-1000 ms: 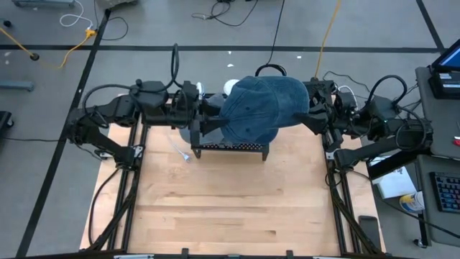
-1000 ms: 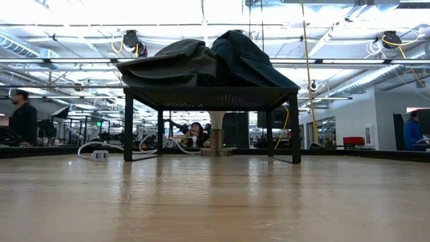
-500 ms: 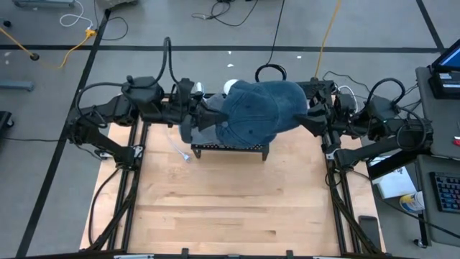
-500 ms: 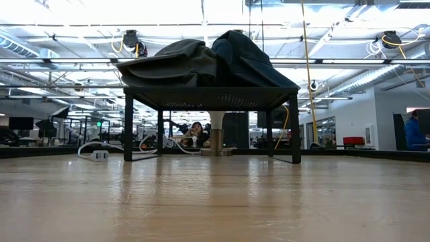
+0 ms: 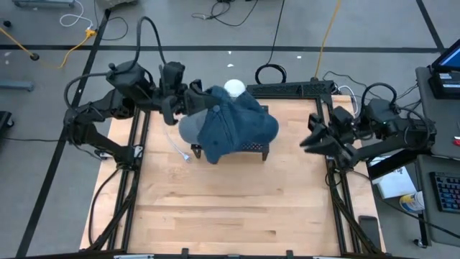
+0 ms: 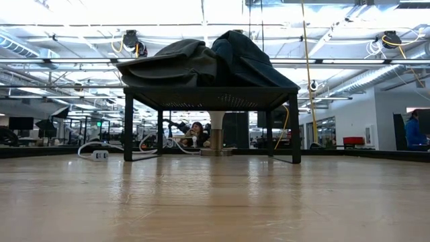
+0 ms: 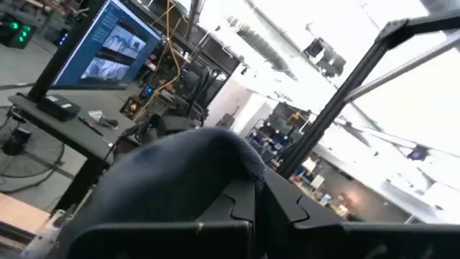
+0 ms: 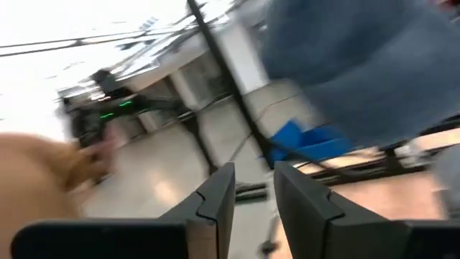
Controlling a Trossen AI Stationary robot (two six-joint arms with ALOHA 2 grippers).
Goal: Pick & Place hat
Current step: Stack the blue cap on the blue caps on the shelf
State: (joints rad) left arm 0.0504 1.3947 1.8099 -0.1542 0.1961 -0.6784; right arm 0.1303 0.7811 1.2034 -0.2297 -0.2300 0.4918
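While the left end effector point(image 5: 195, 101) clamps the unlabelled blue hat point(image 5: 233, 126), the right end effector point(image 5: 307, 142) sits released.

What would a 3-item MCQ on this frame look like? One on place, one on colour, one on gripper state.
1. Where is the hat?
A. Flat on the wood table
B. In the air above the black stand
C. On the floor outside the frame

2. What colour is the hat?
A. Red
B. Blue
C. Yellow

3. What is the right gripper doing?
A. Open, holding nothing, away from the hat
B. Shut on the hat
C. Pressing on the stand

Answers:
1 B: in the high view the hat is held in the air above the stand, with the left gripper at its edge.
2 B: the cloth is denim blue.
3 A: the right gripper sits near the table's right rail, clear of the hat; the right wrist view shows a gap between its fingers with nothing in it.
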